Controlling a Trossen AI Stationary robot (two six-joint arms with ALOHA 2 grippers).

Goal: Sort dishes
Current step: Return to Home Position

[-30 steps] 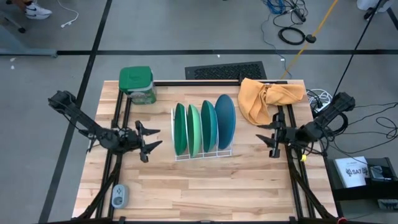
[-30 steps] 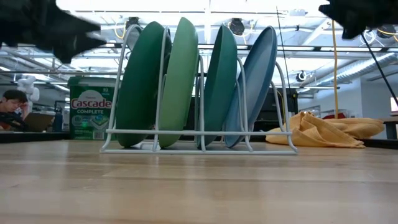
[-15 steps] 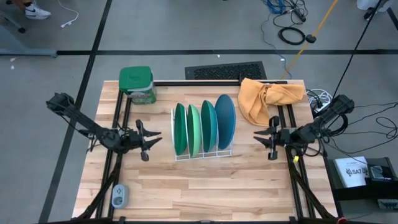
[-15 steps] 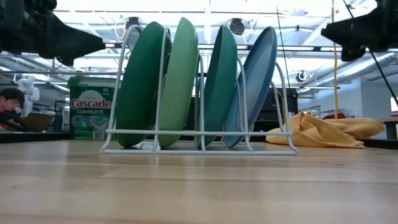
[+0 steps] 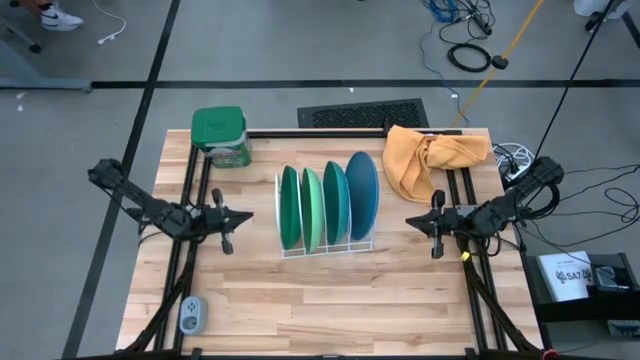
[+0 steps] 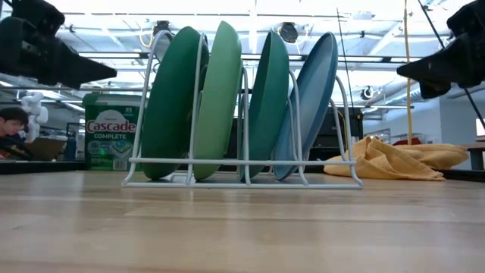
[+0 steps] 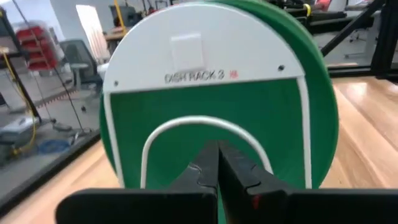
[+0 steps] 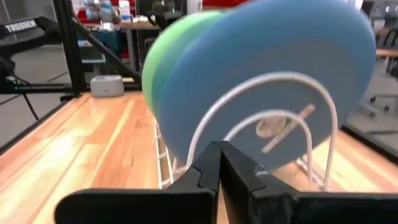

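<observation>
Four plates stand on edge in the slots of a white wire rack at the table's middle: dark green, light green, teal and blue. In the low view they lean in the same order, dark green to blue. My left gripper is shut and empty, left of the rack, above the table, pointing at the dark green plate. My right gripper is shut and empty, right of the rack, pointing at the blue plate.
A green lidded tub stands at the far left of the table. A yellow cloth lies at the far right. A small grey device lies near the front left corner. A person sits beyond the table.
Both grippers have shut their fingers and now point level at the rack from either side. My right gripper has come a little toward the rack. The plates and rack have stayed still.
</observation>
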